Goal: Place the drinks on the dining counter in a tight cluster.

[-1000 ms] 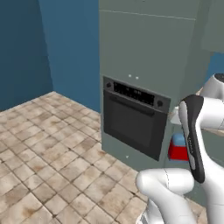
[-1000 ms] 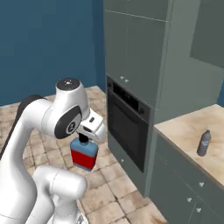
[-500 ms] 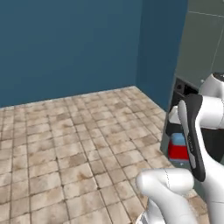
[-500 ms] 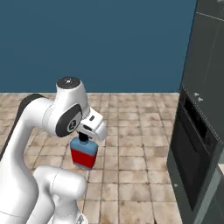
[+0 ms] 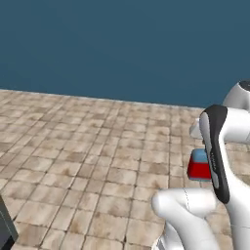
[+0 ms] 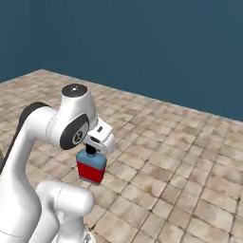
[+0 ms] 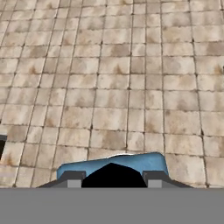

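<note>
While the hand view catches just the black cap and blue shoulders of the squat bottle (image 7: 113, 168) between its fingers (image 7: 70, 178), the right base view gives its whole body (image 6: 91, 166), red label below blue, hanging upright over the tiled floor (image 6: 180, 156). The fingers (image 6: 90, 151) are closed on the cap. Folded close to its base, the arm covers only the right part of the bottle (image 5: 199, 165) in the left base view. Beyond stands a blue wall (image 5: 122, 44)
</note>
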You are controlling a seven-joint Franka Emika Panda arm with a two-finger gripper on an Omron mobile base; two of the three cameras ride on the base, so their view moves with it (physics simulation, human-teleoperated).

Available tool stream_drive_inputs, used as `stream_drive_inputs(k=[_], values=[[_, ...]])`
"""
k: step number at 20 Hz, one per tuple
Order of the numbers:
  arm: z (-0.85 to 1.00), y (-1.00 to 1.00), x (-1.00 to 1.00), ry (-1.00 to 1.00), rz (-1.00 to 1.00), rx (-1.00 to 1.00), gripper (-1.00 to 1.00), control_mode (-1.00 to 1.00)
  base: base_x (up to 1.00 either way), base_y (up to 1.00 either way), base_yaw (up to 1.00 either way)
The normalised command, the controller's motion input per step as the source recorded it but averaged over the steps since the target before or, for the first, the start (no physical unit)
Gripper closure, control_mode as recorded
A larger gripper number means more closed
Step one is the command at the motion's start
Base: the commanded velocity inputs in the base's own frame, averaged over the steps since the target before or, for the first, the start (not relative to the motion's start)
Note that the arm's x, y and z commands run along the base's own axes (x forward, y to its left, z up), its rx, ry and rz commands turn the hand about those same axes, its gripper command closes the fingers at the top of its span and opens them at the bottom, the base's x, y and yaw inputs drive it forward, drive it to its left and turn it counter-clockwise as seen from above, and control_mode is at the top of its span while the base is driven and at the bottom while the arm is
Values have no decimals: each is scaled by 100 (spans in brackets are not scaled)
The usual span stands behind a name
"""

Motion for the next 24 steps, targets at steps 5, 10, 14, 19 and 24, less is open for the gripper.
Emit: stream_drive_inputs(k=[5, 10, 14, 19, 24], values=[[0, 0, 0, 0, 0, 0, 100, 100, 0, -15, 93], [0, 0, 0, 0, 0, 0, 100, 100, 1, -7, 92], [0, 0, 0, 0, 0, 0, 100, 100, 25, -2, 82], [0, 0, 0, 0, 0, 0, 100, 100, 41, -6, 51], [0, 0, 0, 0, 0, 0, 100, 100, 39, 4, 6]])
